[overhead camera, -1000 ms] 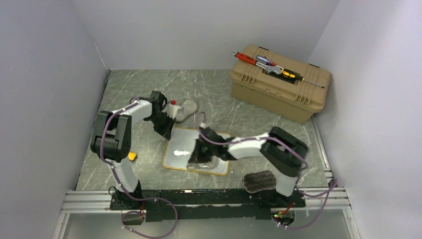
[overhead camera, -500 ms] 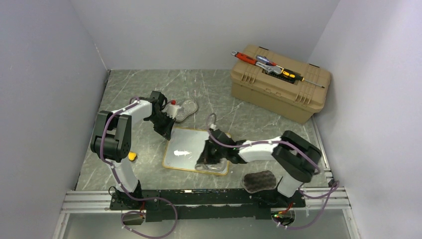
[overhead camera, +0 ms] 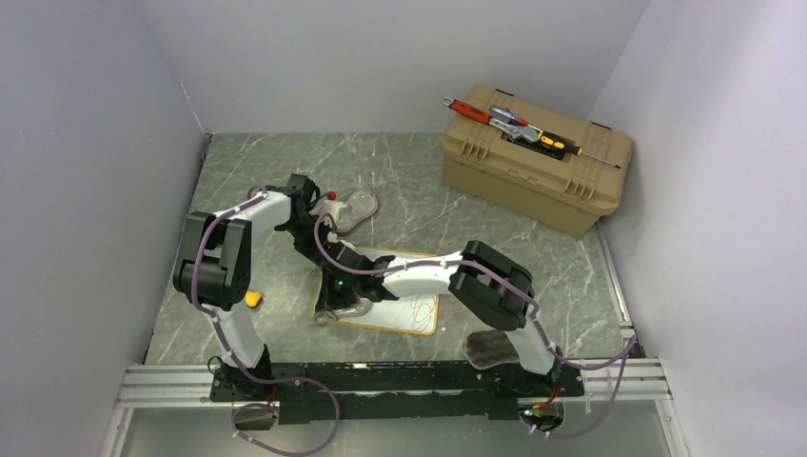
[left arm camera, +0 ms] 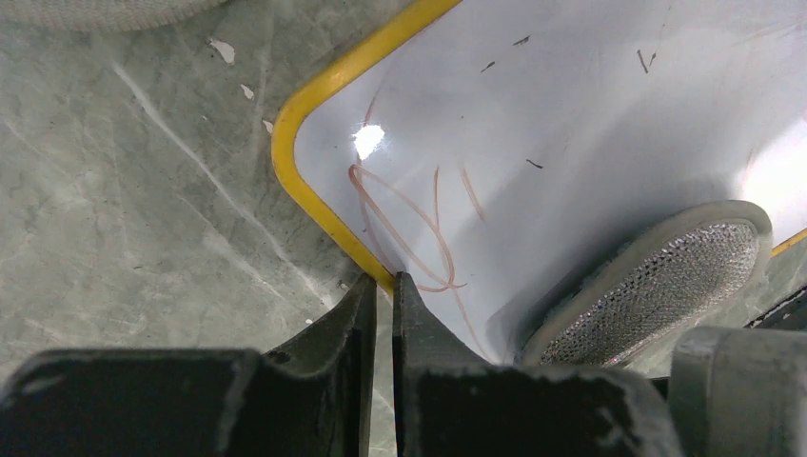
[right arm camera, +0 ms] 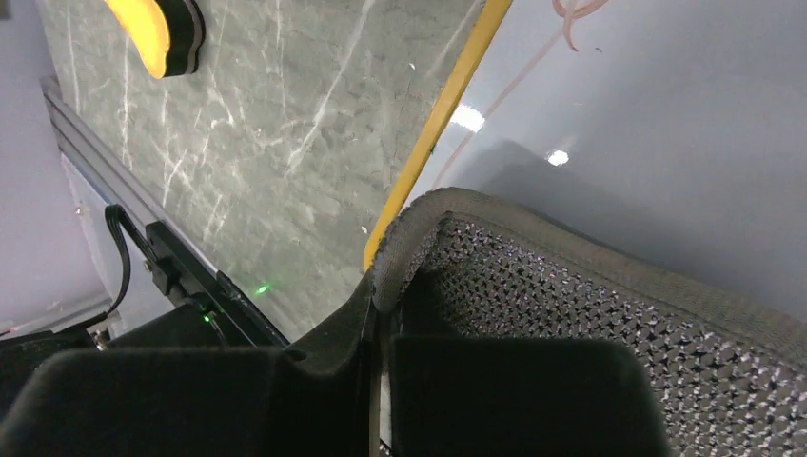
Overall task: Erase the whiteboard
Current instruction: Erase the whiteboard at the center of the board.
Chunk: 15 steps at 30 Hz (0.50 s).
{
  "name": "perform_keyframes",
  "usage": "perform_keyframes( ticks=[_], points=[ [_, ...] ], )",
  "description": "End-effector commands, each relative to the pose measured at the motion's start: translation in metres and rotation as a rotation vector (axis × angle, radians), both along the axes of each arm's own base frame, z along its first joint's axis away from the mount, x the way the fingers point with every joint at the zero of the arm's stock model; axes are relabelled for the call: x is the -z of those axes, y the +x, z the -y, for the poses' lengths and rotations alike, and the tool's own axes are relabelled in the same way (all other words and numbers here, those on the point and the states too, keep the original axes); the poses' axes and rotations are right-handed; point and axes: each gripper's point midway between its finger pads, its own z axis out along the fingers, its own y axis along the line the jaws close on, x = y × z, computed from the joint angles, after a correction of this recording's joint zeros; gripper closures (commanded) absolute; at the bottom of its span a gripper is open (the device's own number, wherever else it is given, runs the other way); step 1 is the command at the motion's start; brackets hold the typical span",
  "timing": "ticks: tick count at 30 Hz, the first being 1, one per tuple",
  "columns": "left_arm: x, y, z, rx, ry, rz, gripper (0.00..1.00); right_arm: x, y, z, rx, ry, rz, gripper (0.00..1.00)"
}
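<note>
Near the middle of the grey-green marble table (overhead camera: 400, 181) lies the glossy white, yellow-framed whiteboard (overhead camera: 411, 309), faintly scribbled; right gripper (right arm camera: 381, 309) clamped tight on an oval grey mesh pad (right arm camera: 571, 314) resting on its left end; left gripper (left arm camera: 383, 282) all but closed, tips at the frame.

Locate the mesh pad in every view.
Top external: mesh pad lies at the lower-left corner of the whiteboard, centre of picture.
Left wrist: pad at lower right, on the board.
Right wrist: pad at bottom right, pinched by the right gripper.
Shared landmark: the board's yellow frame.
</note>
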Motion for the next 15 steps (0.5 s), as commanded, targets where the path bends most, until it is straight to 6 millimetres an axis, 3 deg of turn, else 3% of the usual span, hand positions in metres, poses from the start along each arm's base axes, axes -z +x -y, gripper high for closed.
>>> perform_keyframes(
  ticks=[1, 3, 7, 9, 10, 13, 15],
  points=[
    [0.029, -0.009, -0.018, 0.06, 0.111, -0.013, 0.98, 0.073, -0.023, 0.069, 0.005, -0.278, -0.074, 1.0],
    [0.03, -0.009, -0.019, 0.063, 0.114, -0.013, 0.98, 0.074, -0.022, 0.102, 0.075, -0.271, -0.104, 1.0],
    [0.03, -0.01, -0.019, 0.065, 0.111, -0.011, 0.98, 0.079, -0.02, 0.201, 0.257, -0.295, -0.15, 1.0],
    [0.03, -0.01, -0.019, 0.064, 0.111, -0.011, 0.98, 0.087, -0.03, 0.25, 0.325, -0.333, -0.178, 1.0],
    [0.03, -0.011, -0.019, 0.066, 0.11, -0.01, 0.98, 0.088, -0.031, 0.264, 0.346, -0.343, -0.182, 1.0],
    [0.03, -0.011, -0.019, 0.063, 0.109, -0.009, 0.98, 0.094, -0.027, 0.276, 0.366, -0.368, -0.194, 1.0],
    [0.03, -0.01, -0.018, 0.061, 0.108, -0.009, 0.98, 0.095, -0.015, 0.255, 0.34, -0.348, -0.191, 1.0]
  ],
)
